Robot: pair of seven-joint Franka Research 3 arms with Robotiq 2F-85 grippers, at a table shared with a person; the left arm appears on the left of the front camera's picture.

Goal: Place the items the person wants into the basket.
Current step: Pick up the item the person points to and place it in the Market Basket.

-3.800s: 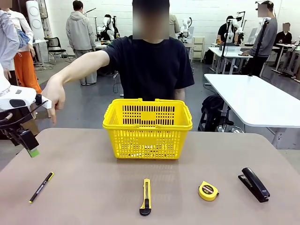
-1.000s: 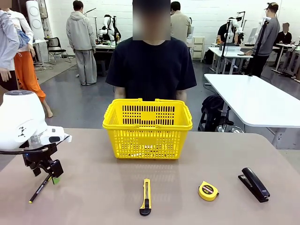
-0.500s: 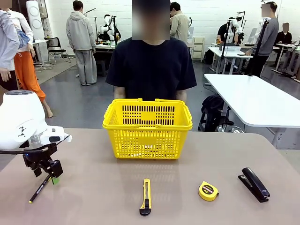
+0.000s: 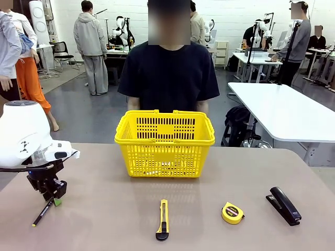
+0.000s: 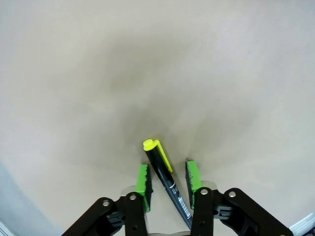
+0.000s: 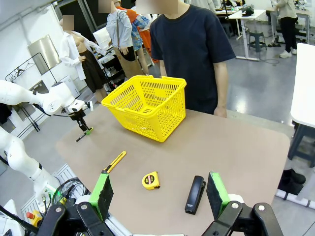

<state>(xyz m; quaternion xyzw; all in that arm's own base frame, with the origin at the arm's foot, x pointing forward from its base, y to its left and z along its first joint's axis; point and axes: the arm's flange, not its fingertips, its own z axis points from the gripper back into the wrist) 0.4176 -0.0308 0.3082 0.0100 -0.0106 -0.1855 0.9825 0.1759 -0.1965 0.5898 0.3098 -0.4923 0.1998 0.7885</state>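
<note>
At left edge of table (image 4: 104,219): left gripper (image 4: 54,198) closing around pen (image 4: 42,212), not yet gripping it. Pen lying on table, long axis diagonal between pads (image 5: 143,184). Basket (image 4: 165,143) well apart, far-right of grip, at table middle. Left arm nearer. Right gripper (image 6: 160,191) spread wide, holding nothing.

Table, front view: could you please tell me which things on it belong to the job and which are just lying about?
Job: pen, between the left gripper's pads, not yet held; stapler; basket.
Lying about: knife; tape measure.
</note>
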